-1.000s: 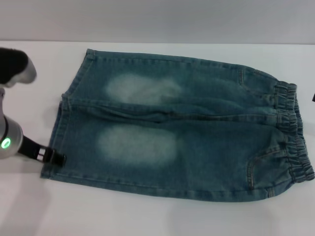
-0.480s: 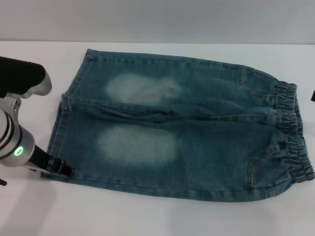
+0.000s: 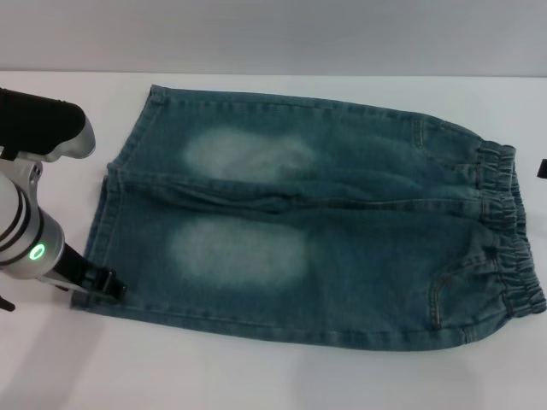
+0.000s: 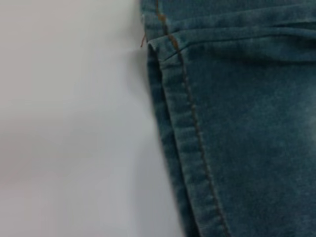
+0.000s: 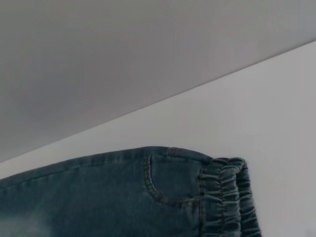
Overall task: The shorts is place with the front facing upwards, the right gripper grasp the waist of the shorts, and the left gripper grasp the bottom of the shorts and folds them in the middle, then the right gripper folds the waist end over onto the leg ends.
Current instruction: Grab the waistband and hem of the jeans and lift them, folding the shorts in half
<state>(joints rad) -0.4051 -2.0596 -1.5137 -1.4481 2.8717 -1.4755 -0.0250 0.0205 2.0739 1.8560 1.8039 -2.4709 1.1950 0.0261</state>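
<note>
Left gripper at the near leg hem of denim shorts spread flat on a white tabletop.

The left gripper [image 3: 104,283] sits at the tabletop's near-left area, its black tip touching the near corner of the bottom of the shorts [image 3: 101,226]; whether its fingers are spread or pinching cloth cannot be told. The shorts [image 3: 316,231] lie front up, faded blue denim with two pale worn patches, hems toward the left edge and the puckered elastic waist [image 3: 511,231] toward the right edge. The left wrist view shows the straight stitched hem [image 4: 185,143], folded double with tan thread. A sliver of the right gripper [image 3: 542,169] shows at the right edge, apart from the waist.
</note>
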